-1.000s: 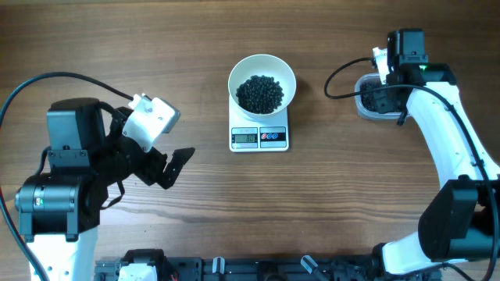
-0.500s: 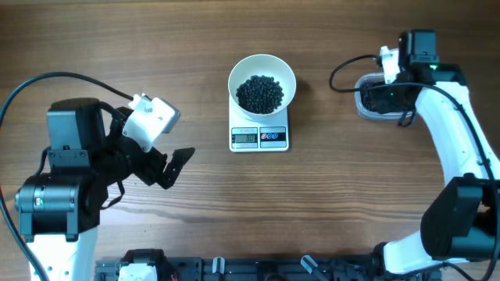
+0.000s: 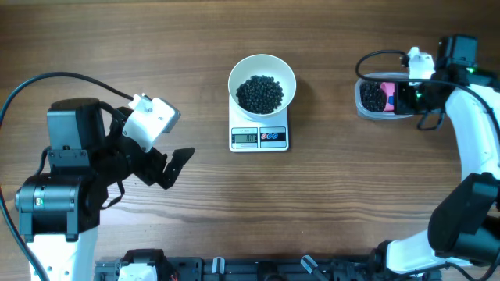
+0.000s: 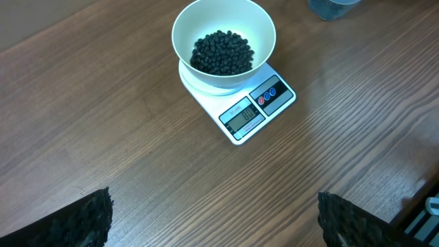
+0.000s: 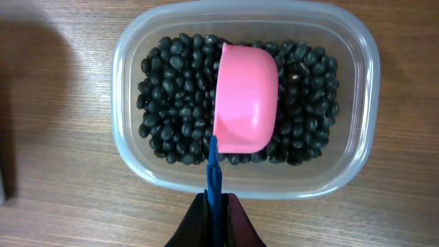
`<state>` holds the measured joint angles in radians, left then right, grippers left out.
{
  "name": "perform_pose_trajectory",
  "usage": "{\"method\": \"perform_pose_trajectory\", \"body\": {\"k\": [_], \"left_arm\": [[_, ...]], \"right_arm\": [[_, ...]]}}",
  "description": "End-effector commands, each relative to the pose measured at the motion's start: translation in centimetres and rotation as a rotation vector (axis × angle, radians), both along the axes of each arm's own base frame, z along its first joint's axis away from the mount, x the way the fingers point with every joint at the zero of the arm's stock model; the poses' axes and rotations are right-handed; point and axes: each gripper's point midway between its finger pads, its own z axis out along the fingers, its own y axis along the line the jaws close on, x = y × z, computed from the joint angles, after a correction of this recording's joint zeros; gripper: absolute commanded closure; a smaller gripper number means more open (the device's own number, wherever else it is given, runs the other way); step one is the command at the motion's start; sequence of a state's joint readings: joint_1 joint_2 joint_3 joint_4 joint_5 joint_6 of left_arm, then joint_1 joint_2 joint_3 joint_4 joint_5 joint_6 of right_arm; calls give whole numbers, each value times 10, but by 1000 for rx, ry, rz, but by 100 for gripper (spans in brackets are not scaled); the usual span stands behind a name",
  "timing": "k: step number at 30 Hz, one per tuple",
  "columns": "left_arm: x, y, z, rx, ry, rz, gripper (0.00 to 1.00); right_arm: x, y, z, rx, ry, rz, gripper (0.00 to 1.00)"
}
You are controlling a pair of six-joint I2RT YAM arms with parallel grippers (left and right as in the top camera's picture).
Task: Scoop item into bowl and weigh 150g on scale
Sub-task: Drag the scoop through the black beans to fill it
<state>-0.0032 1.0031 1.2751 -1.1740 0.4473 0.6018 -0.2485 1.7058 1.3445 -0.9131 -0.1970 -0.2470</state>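
The white bowl [image 3: 262,57] stands on the scale [image 3: 260,138] at table centre, with a dark heap of black beads [image 3: 260,94] inside. The left wrist view shows the same bowl [image 4: 223,14] and scale [image 4: 257,110] ahead. My right gripper [image 5: 215,206] is shut on the blue handle of a pink scoop [image 5: 245,99]. The scoop's head lies over the black beads [image 5: 171,103] in a clear tub [image 5: 360,103]. No beads show on its pink surface. My left gripper [image 4: 212,206] is open and holds nothing, above bare wood well left of the scale.
The clear tub [image 3: 362,105] sits at the far right of the table, with the right arm [image 3: 469,133] reaching to it from the right. The left arm's base [image 3: 62,187] fills the left side. A dark rail runs along the front edge.
The right gripper has turned at the tub, uncovering part of the tub and the pink scoop in the overhead view. The left arm, bowl and scale have not moved.
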Motion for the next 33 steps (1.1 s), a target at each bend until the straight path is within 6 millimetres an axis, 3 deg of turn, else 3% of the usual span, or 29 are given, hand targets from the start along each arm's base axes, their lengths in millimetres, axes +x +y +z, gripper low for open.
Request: {"method": "perform_pose_trajectory", "body": {"k": [1, 5, 15, 20, 25, 33], "left_arm": [[1, -1, 7, -4, -25, -19, 0], [1, -1, 7, -4, -25, -19, 0], [1, -1, 7, -4, -25, -19, 0], [1, -1, 7, -4, -25, -19, 0], [1, -1, 7, -4, -25, -19, 0], [1, -1, 7, -4, -25, -19, 0]], "right_arm": [[-3, 13, -2, 130, 23, -4, 96], [-3, 24, 2, 200, 9, 16, 96], [-6, 24, -9, 211, 31, -10, 96], [-7, 14, -11, 235, 41, -69, 96], [-6, 4, 0, 373, -11, -113, 96], [-20, -28, 6, 453, -26, -217, 96]]}}
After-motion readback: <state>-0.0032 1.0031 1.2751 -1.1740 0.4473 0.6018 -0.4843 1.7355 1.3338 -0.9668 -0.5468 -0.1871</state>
